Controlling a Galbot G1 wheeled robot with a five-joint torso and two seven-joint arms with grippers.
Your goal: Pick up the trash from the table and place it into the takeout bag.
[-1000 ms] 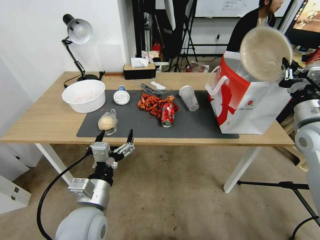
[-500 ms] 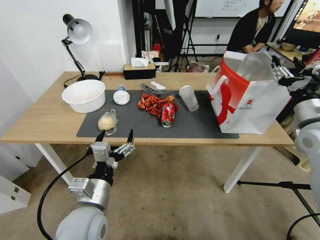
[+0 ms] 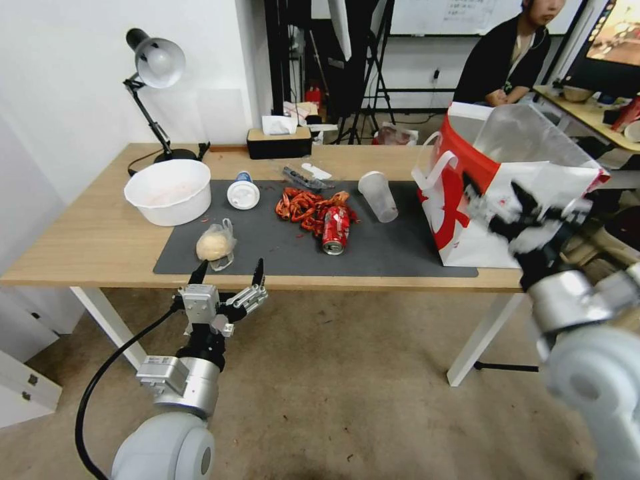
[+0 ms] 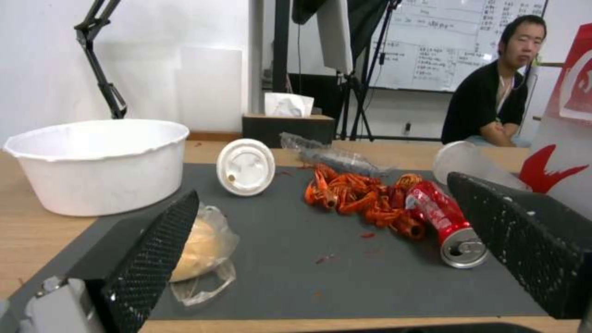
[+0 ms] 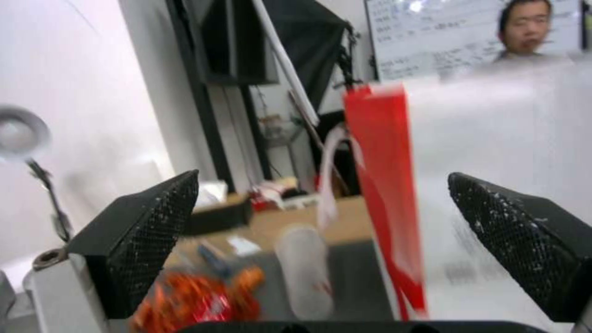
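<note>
White paper bag (image 3: 507,220) with red side panels, white loop handles and a clear liner stands upright at the table's (image 3: 80,247) right end, on the grey mat's (image 3: 393,250) edge. Right gripper (image 3: 497,197), blurred, hangs in front of the bag, fingers spread, holding nothing. Left gripper (image 3: 228,272) waits open, empty, just off the table's near edge. On the mat lie 1 red can (image 3: 335,230), 1 clear cup (image 3: 378,195), 1 bagged bun (image 3: 215,244) and 1 white-lidded cup (image 3: 243,193).

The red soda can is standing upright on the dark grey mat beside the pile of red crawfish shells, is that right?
Not quite. The red soda can lies on its side, not upright, as the head view shows. It is on the dark grey mat beside the red crawfish shells.
</note>
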